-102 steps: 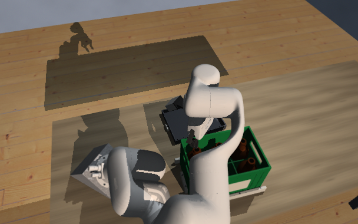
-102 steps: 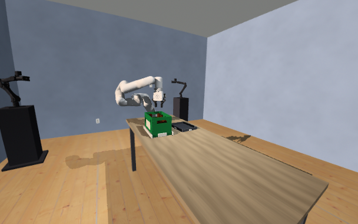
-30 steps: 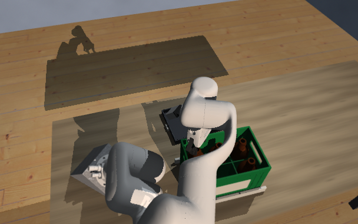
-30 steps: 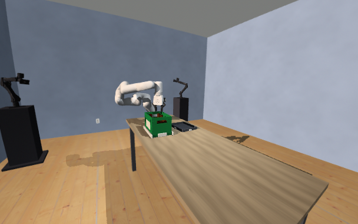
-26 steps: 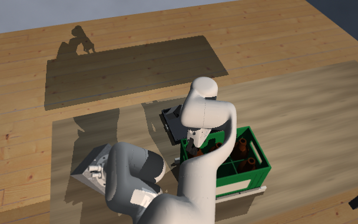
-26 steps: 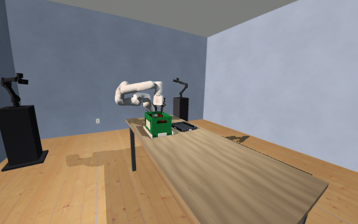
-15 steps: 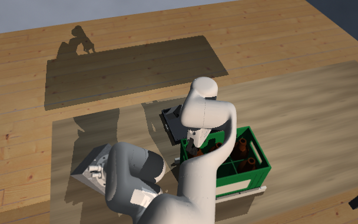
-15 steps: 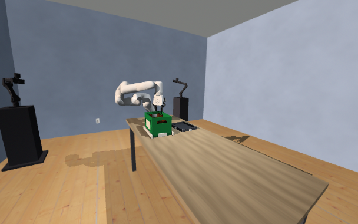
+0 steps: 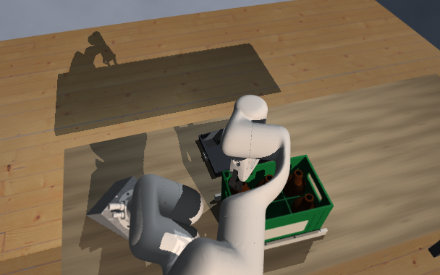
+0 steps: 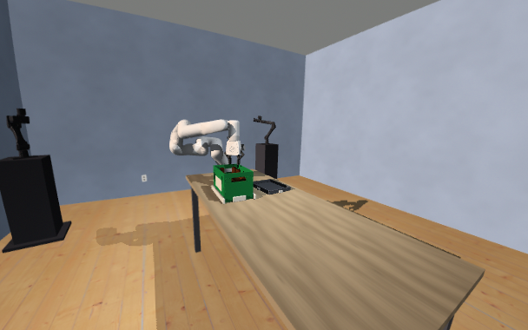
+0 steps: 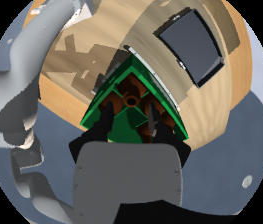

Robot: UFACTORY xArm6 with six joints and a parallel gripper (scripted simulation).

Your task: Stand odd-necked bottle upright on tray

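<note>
A green crate (image 9: 278,199) with divided cells stands on the table and holds several brown bottles (image 9: 296,179), all upright. The dark tray (image 9: 211,152) lies just beyond the crate and has nothing on it; it also shows in the wrist view (image 11: 191,46). My gripper (image 9: 237,181) reaches down into the crate's far-left corner. In the wrist view its fingers stand open on either side of one bottle's mouth (image 11: 131,102), apart from the neck. My arm hides part of the crate and some of the bottles.
The crate (image 10: 233,182) and the tray (image 10: 272,187) sit side by side at the far end of a long wooden table. The arm's base (image 9: 121,211) is mounted left of the crate. Black camera stands are on the floor.
</note>
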